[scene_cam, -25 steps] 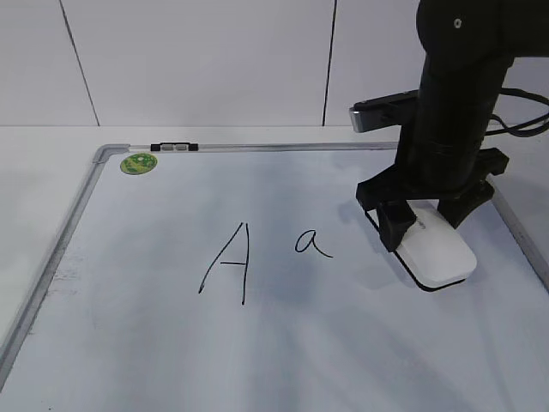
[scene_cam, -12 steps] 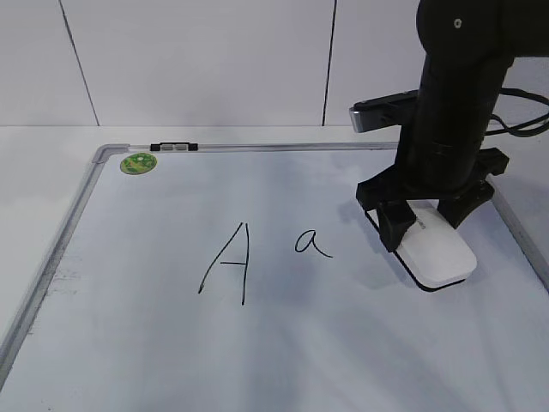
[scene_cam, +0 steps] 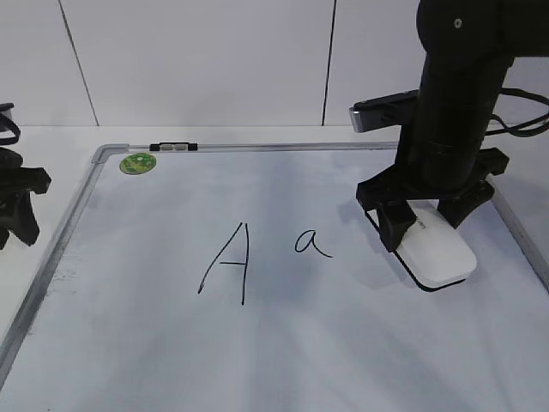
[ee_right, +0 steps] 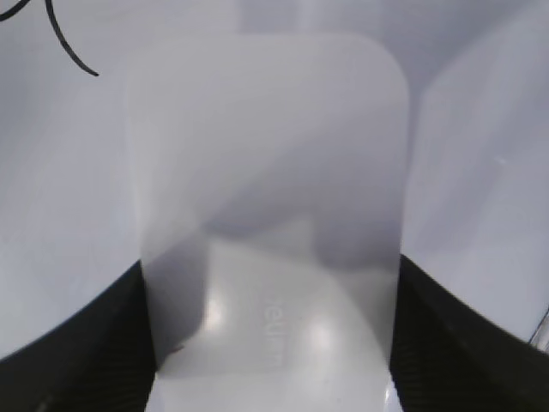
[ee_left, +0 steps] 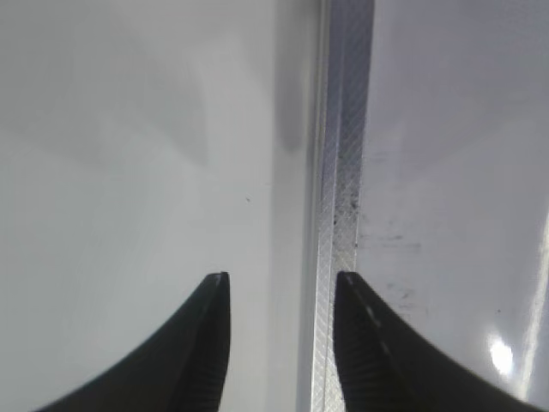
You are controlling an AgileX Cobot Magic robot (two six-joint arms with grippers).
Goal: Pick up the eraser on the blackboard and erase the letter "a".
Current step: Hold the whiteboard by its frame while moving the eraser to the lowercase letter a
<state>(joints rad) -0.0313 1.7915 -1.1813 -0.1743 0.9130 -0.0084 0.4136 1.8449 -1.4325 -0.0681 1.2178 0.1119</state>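
The white eraser (scene_cam: 439,253) lies on the right part of the blackboard (scene_cam: 154,343). My right gripper (scene_cam: 426,220) reaches down over it, with a black finger pressed against each long side. In the right wrist view the eraser (ee_right: 270,215) fills the gap between the fingers (ee_right: 272,270). The small letter "a" (scene_cam: 312,244) is to the left of the eraser, apart from it; a curved black stroke (ee_right: 64,47) shows at the top left of the right wrist view. My left gripper (scene_cam: 17,206) is open and empty at the far left, its jaws (ee_left: 281,276) in the air beside the board's left frame rail (ee_left: 343,172).
A taller capital "A" (scene_cam: 227,262) is written left of the small "a". A round green sticker (scene_cam: 137,163) sits at the board's far left corner, and a small black and silver clip (scene_cam: 174,147) is on the top rail. A white wall stands behind.
My left gripper has come into the exterior view at the far left edge. My right gripper and the eraser have stayed almost still.
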